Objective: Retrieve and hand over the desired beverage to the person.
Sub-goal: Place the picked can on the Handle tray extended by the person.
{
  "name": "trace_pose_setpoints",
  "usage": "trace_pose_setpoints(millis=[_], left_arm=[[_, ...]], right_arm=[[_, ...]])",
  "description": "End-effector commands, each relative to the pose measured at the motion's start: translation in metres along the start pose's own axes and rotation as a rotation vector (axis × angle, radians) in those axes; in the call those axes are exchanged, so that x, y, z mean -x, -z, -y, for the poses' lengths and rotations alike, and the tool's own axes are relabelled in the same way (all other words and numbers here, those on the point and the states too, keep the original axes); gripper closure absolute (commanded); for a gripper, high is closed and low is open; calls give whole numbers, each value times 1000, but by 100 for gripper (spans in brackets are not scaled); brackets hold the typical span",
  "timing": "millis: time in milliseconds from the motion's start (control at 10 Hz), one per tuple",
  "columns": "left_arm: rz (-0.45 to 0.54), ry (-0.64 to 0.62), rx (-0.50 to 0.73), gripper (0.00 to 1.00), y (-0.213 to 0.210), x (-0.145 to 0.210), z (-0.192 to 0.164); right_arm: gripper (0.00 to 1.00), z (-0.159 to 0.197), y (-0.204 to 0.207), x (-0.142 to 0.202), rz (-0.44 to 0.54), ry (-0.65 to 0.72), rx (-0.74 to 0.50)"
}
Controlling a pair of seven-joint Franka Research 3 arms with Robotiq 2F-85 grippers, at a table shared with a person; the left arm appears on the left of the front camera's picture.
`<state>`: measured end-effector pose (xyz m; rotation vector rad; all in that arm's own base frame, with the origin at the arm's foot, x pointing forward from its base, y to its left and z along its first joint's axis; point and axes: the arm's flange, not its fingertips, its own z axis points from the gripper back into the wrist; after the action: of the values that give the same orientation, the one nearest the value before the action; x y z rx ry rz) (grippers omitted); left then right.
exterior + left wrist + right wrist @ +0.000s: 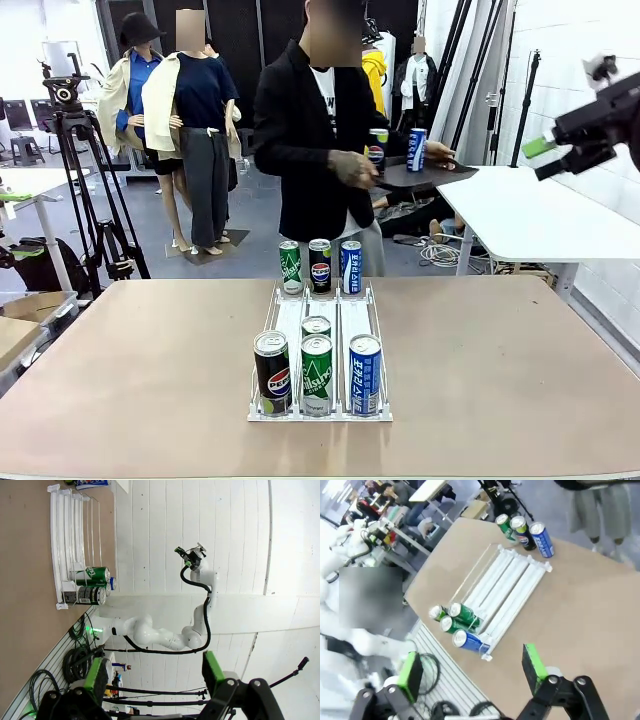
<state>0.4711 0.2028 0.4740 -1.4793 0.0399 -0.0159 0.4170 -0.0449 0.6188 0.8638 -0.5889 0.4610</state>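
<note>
White rack (330, 318) rails on the brown tabletop (150, 360) are loaded at the near end with a Pepsi can (272, 372), a green can (317, 375) and a blue can (365, 374), three more being stood at the far end. Both the left pincer (155, 672) and the right pincer (470, 672) are held released and raised, nothing grasped. Beyond the tabletop the person (315, 150) is holding a tray; since no choice is signalled, the wrong can could be taken, or a neighbour toppled, the cans being set so close.

The person (318, 150) in a black open jacket over a white T-shirt stands at the far side of the desk (150, 350), turned aside, both hands holding a dark tray with a Pepsi can and a blue can (416, 149) on it. On the desk, a white rack (320, 365) holds beverage cans: Pepsi (272, 372), green Chilsung (317, 375), blue (365, 374).
</note>
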Motion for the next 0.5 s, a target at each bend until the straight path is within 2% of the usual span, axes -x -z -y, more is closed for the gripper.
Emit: trace_pose_setpoints(millis=[0, 200, 400], left_arm=[[4, 1, -9, 0, 0, 1, 2], [4, 1, -9, 0, 0, 1, 2], [4, 1, -9, 0, 0, 1, 2]], right_arm=[[0, 33, 7, 16, 50, 50, -70], [0, 85, 13, 26, 43, 144, -148], [0, 112, 16, 32, 65, 196, -208]])
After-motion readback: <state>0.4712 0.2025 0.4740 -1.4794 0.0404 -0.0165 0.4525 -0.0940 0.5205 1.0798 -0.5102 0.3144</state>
